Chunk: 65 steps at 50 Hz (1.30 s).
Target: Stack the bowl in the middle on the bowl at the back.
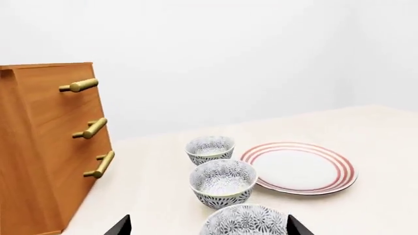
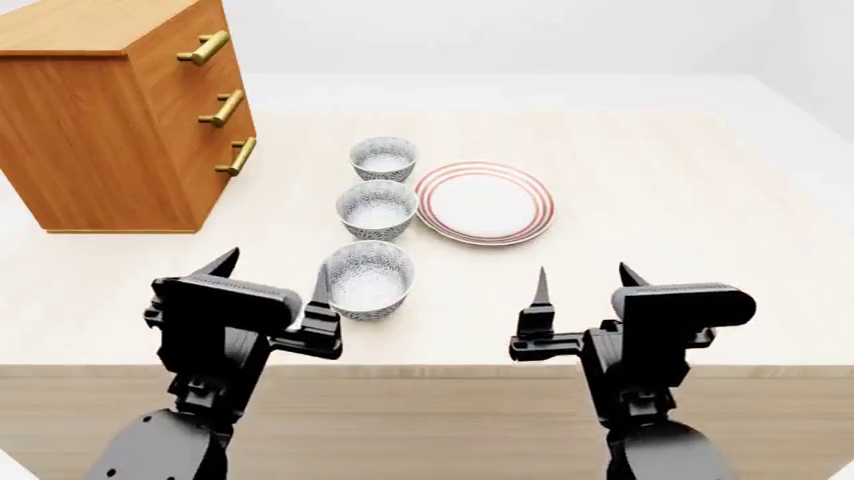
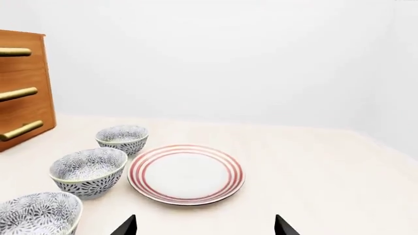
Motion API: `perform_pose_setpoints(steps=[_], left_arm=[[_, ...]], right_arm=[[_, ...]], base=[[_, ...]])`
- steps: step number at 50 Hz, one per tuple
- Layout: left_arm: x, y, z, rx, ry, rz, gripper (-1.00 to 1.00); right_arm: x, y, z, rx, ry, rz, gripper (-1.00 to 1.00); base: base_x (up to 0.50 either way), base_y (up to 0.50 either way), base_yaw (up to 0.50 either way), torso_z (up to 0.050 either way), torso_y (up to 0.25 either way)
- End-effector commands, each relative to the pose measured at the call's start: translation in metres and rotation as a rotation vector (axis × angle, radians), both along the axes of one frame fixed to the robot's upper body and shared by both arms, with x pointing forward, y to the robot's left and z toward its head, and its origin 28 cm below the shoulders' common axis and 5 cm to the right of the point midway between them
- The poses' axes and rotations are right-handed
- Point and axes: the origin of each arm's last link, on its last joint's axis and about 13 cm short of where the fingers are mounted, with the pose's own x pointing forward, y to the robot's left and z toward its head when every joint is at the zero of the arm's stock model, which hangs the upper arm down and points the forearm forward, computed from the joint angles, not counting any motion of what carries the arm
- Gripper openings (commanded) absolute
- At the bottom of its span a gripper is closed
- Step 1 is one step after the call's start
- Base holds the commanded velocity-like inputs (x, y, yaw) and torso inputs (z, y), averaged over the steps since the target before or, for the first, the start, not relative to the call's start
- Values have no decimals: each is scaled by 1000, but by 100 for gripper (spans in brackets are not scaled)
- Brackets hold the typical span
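Nothing is stacked yet: the bowl in the middle (image 2: pixel 378 209) sits on the worktop (image 2: pixel 641 260) just beside the red-ringed plate (image 2: pixel 485 203), with the bowl at the back (image 2: pixel 383 158) a little beyond it, apart and empty. Grasp, lift and placement all remain. My left end effector (image 2: pixel 271 272) and right end effector (image 2: pixel 585 282) hover low at the worktop's near edge, short of the plate, fingers spread and holding nothing.

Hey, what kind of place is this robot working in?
Likely a simulated dining or kitchen-style tabletop setup, not a real room: three patterned bowls in a row beside a red-ringed plate on a pale wooden table, a wooden drawer chest, and bare white walls.
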Motion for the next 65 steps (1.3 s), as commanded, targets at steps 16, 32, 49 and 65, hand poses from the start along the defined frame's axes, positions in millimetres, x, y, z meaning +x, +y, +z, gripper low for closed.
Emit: perform_pose_setpoints(steps=[16,32,49,65], left_arm=[[36,10,90,23,-20,-125,100],[46,9,107,14,-11,-141,100],[50,10,115,25,0,-143,100],[53,6,119,33,-9,-154,100]], right_arm=[[30,-15,79,-34,15,85,100],[37,-20,94,-32,18,60,100],[46,-22,102,-24,14,62,100],[46,-23,102,-7,11,66,100]], base=[[0,0,0,0,0],[0,0,0,0,0],[270,0,0,0,0],[363,0,0,0,0]])
